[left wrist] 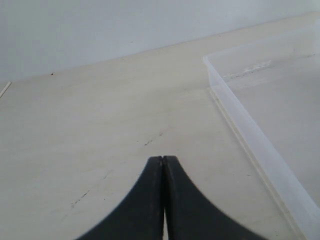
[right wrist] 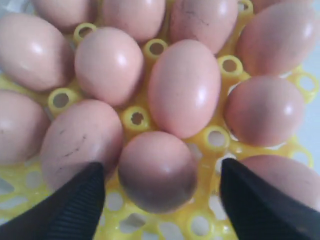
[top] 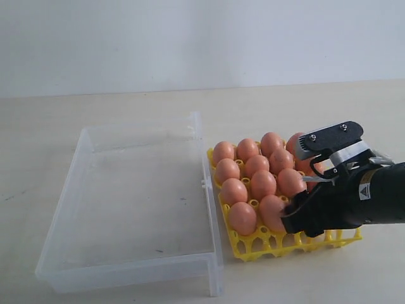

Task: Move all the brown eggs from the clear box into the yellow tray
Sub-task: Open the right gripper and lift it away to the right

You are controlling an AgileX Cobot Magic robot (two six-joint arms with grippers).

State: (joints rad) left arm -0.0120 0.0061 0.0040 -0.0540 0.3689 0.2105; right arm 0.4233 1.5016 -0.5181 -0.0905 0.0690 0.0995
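The clear box [top: 139, 196] on the left holds no eggs. To its right, the yellow tray [top: 253, 248] carries several brown eggs [top: 262, 183] in rows. My right gripper [top: 290, 218] hangs low over the tray's near right part. In the right wrist view it [right wrist: 162, 175] is open, with one brown egg [right wrist: 157, 167] seated in a cup between its fingers [right wrist: 75, 200] and a gap on each side. My left gripper [left wrist: 163, 159] is shut on nothing over bare table, beside a corner of the clear box [left wrist: 260, 147]. It is outside the exterior view.
The pale tabletop [top: 285, 107] runs back to a plain white wall [top: 190, 38]. Box and tray sit almost touching. Yellow cups [right wrist: 200, 227] at the tray's near edge show no eggs in them.
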